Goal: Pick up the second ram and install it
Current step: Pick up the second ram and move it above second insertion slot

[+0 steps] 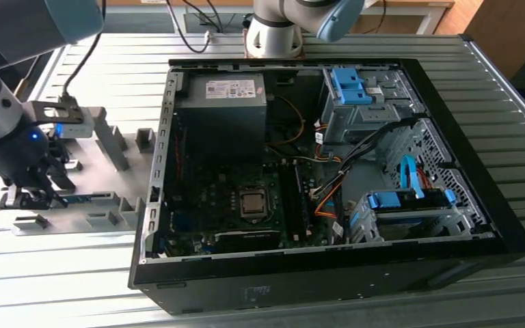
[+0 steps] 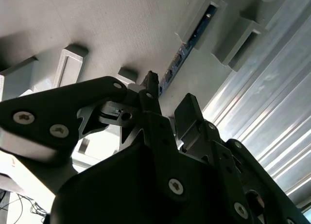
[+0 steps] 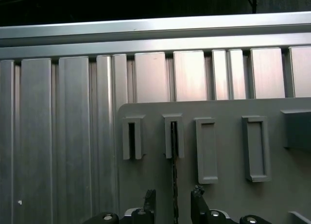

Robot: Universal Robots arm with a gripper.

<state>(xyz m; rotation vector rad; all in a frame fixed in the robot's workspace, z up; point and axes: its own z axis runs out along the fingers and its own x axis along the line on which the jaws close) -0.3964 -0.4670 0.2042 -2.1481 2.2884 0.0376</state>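
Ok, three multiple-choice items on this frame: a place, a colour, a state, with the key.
1. Where is the second ram? A in a motherboard slot; B on edge in a grey holder block; C on the power supply.
2. What colour are the drive-bay clips? A red; B blue; C yellow.
3. How is the hand? A open astride the ram; B shut on the ram; C shut on a cable.
Key: B, the stick sits in the block's slot; B, both clips are blue; A, gaps show either side of the stick in the first wrist view.
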